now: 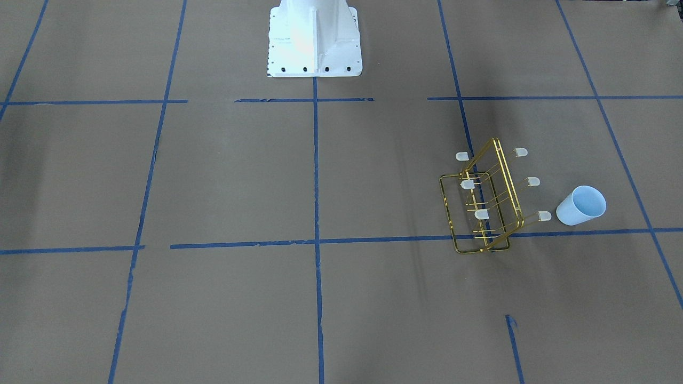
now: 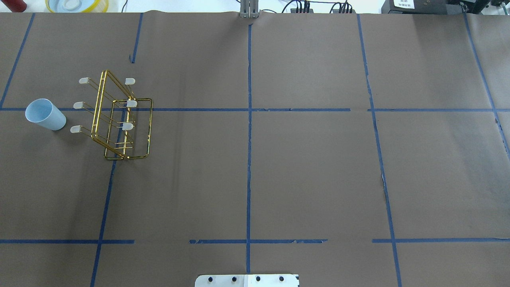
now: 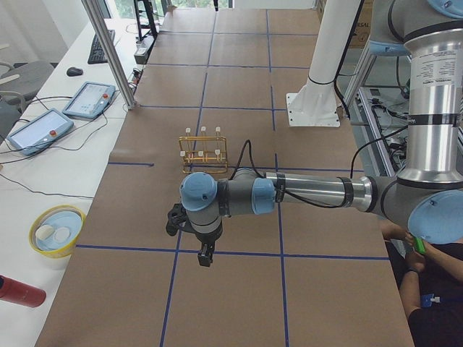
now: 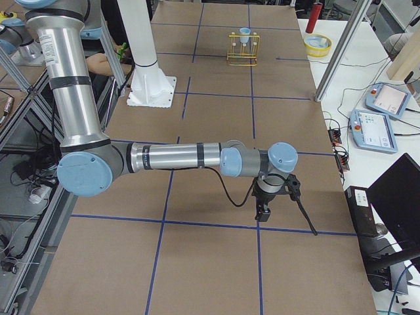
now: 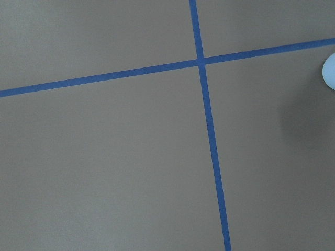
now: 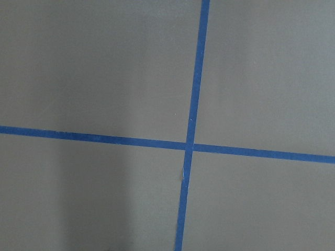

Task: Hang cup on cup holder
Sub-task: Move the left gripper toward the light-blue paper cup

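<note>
Nearest in the side views, the left pincer [image 3: 205, 259] and right pincer [image 4: 262, 211] hang over bare surface [image 2: 279, 159], well apart from the work. Spread or pressed together, I cannot tell. Farther, at the overhead frame's left, the cup [image 2: 45, 114] stands upright, unhung, just beside the capped prongs of the rack [image 2: 119, 119], probably for a short carry. A yellow bowl [image 2: 77, 4] sits beyond, upper left.

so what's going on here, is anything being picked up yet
Nothing is handled yet. The cup stands upright on the table beside the cup holder, not touching it, and all six prongs are bare. The left end effector and right end effector hang above the table, neither on the cup.
</note>
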